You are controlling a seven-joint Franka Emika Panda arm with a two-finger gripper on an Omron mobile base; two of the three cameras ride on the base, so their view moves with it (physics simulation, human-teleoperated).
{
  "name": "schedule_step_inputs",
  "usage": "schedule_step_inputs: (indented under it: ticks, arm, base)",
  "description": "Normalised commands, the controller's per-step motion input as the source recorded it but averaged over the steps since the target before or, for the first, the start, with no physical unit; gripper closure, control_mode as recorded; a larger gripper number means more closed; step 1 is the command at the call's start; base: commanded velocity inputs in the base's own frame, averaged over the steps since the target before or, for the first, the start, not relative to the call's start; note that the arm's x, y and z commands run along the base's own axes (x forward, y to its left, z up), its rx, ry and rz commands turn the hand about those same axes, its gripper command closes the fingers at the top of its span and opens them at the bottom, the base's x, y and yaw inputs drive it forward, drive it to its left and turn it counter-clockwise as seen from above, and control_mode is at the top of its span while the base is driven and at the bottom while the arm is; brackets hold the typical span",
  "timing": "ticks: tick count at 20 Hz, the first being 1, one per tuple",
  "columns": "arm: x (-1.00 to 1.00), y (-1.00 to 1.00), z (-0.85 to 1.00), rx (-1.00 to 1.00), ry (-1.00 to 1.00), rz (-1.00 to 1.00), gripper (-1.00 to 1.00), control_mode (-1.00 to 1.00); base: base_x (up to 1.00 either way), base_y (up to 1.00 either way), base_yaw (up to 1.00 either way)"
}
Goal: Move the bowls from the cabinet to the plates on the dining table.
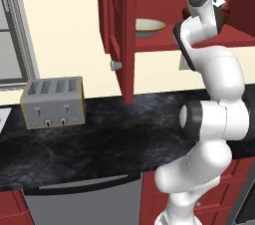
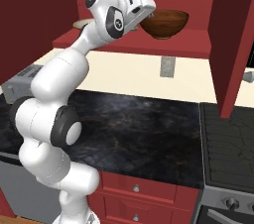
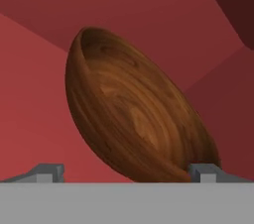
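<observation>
Now, arm: raised up to the open cabinet (image 2: pixel 149 44), hand at the shelf.
Gripper (image 3: pixel 126 173): fingers spread wide apart, one tip at each side of the brown bowl's near rim, nothing clamped.
Brown bowl (image 2: pixel 164 23): upright on the cabinet shelf, just in front of the hand.
Cream bowl (image 1: pixel 148 27): on the same shelf, further left, apart from the brown one.
Cabinet door (image 1: pixel 119 35): swung open, silver knob (image 1: pixel 115 65) at its lower edge.
Counter (image 1: pixel 99 139): black stone, toaster (image 1: pixel 52 102) standing at its left end.
Stove (image 2: pixel 230 139): right of the counter.

I see a deep, glossy dark brown wooden bowl (image 2: pixel 164 24) upright on the dark red wall cabinet's (image 2: pixel 149 44) shelf; a shallow cream-white bowl (image 1: pixel 149 27) sits well apart.
</observation>
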Motion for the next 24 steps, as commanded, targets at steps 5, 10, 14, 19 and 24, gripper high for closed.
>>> schedule_step_inputs:
  ticks: [5,10,14,19,24]
  arm:
    - [0.20,-0.04,0.00,0.00,0.01,0.03,-1.00,-1.00]
    - [0.18,-0.06,0.00,0.00,0.05,0.03,-1.00,-1.00]
    - [0.19,-0.10,0.00,0.00,0.04,0.03,-1.00,-1.00]
    - [0.22,-0.12,-0.02,0.00,0.02,0.03,-1.00,-1.00]
    - [0.26,-0.10,-0.14,0.00,0.04,0.04,-1.00,-1.00]
  base:
    - [0.00,0.00,0.00]
    - [0.00,0.00,0.00]
    - [0.00,0.00,0.00]
    - [0.00,0.00,0.00]
    - [0.00,0.00,0.00]
